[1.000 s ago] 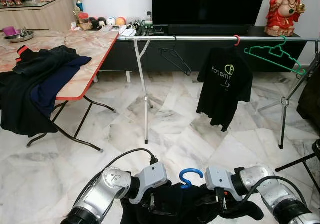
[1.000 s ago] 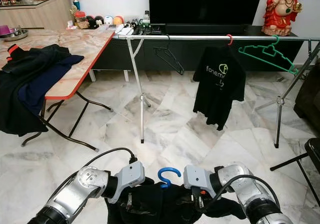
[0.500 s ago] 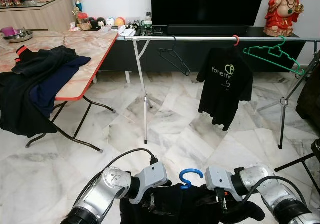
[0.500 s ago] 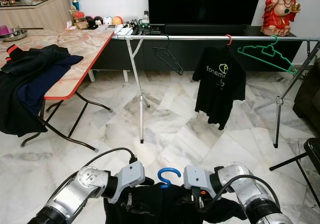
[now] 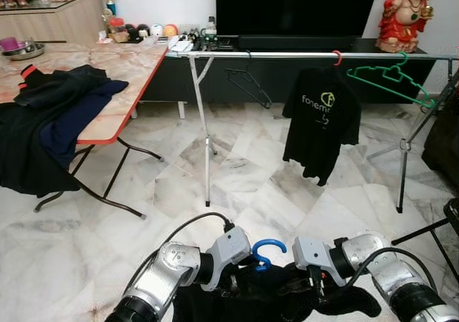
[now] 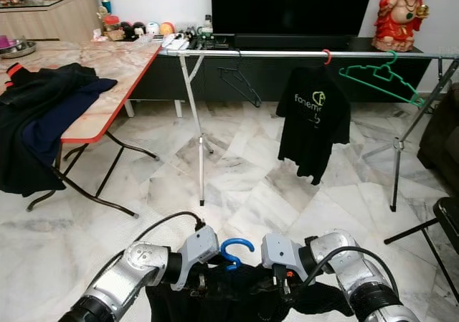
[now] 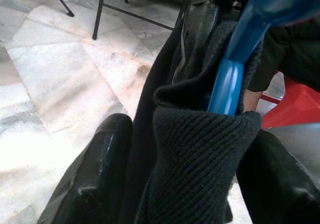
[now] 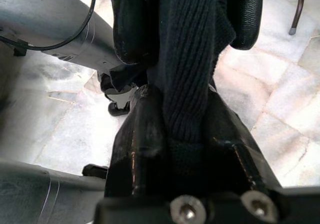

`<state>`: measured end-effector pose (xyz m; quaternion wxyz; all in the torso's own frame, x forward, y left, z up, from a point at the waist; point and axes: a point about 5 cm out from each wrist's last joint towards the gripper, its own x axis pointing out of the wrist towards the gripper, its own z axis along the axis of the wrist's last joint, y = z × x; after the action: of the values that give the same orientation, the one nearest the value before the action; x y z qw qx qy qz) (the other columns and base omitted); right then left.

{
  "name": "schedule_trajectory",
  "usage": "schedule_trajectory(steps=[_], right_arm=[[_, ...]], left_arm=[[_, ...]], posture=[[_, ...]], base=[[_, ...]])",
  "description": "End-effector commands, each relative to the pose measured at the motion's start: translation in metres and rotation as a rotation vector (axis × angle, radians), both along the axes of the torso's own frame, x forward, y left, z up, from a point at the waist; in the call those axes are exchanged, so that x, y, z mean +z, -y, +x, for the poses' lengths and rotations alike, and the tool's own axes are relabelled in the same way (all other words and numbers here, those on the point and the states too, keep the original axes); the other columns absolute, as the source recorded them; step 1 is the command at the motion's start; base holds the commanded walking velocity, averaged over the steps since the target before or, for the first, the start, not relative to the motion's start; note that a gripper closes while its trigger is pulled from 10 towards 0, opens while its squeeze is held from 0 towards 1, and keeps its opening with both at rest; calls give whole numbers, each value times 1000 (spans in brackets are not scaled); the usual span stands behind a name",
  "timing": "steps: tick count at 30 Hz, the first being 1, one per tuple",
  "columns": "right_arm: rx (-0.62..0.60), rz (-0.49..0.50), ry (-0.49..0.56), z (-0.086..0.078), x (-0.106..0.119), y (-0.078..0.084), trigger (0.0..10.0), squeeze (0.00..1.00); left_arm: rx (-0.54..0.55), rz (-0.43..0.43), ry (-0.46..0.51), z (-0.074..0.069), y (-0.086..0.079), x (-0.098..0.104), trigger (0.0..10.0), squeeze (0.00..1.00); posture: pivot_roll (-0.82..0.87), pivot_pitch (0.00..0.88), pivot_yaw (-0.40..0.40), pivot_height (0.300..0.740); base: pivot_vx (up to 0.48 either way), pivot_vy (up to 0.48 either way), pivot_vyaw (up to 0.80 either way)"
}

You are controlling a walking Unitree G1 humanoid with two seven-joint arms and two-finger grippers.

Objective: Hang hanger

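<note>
Low in front of the robot's chest, the blue plastic hanger [image 5: 267, 251] wearing a black knit garment [image 8: 186, 59] sits between both hands, hook up. The left hand [image 7: 170, 184] is open around the collar beside the hook; the right hand [image 8: 185, 79] is clamped on knit fabric. The long silver clothes rail [image 5: 301, 54] runs crosswise well ahead and higher, equally reachable by both arms, I'd judge.
</note>
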<state>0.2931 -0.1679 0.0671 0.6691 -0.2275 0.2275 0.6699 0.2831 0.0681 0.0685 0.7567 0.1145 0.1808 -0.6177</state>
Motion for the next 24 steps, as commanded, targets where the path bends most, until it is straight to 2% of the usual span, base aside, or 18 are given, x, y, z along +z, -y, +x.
schedule_trajectory(steps=[1,24], right_arm=[[7,77,69,9,18,-8,0,0],[0,74,81,15,23,-8,0,0]], left_arm=[[8,19,-11,2,-3,-3,0,0],[-16,24,-10,4,0,-4,0,0]], posture=[[52,31,-32,740],[52,3,-34,740]], base=[[0,0,0],[0,0,0]])
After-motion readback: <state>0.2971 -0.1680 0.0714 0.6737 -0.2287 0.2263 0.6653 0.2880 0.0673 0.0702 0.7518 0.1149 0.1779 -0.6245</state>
